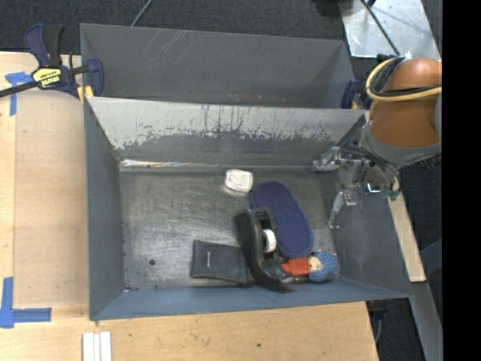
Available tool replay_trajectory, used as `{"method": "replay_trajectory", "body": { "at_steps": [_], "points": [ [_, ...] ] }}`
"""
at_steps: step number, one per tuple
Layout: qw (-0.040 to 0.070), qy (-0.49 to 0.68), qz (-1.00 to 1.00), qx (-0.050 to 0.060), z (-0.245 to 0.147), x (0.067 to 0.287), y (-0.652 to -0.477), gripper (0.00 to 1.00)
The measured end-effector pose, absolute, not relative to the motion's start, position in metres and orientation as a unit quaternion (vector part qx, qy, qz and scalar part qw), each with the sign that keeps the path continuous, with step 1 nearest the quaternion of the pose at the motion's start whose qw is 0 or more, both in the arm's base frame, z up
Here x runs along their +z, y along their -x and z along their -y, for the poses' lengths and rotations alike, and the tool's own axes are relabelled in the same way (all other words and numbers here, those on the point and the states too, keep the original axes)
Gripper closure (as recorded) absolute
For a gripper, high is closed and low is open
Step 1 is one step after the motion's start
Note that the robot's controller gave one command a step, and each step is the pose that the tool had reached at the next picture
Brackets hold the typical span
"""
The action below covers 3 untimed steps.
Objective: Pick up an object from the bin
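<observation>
Camera view: hand [338, 207] beside part-hidden blue pad [287, 210].

- The looped black thing [254, 248] lies over the lower left edge of the blue oval pad [285, 215] and hides one end of the flat black pouch [213, 262].
- The small red and blue toy [310, 266] tucks partly under that black thing, and its kind is unclear.
- The white lump [239, 180] is too small to identify.
- The hand [338, 209] is too small to read in detail.

Even, fairly dim overhead light, pale sheen on the bin [225, 130] back wall, soft floor shadows
</observation>
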<state>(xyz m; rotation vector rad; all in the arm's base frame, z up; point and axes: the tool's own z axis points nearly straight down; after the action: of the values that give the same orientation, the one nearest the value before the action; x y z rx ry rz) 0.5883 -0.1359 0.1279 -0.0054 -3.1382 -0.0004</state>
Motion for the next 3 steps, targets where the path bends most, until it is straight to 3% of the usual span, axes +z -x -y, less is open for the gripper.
{"method": "replay_trajectory", "body": {
  "at_steps": [1, 2, 3],
  "points": [
    [-0.004, -0.119, 0.993, 0.002, 0.055, 0.084, -0.621, 0.0],
    [-0.005, -0.157, 0.988, 0.003, 0.015, 0.083, -0.602, 0.0],
    [-0.005, -0.156, 0.988, 0.004, 0.017, 0.083, -0.602, 1.0]
  ]
}}
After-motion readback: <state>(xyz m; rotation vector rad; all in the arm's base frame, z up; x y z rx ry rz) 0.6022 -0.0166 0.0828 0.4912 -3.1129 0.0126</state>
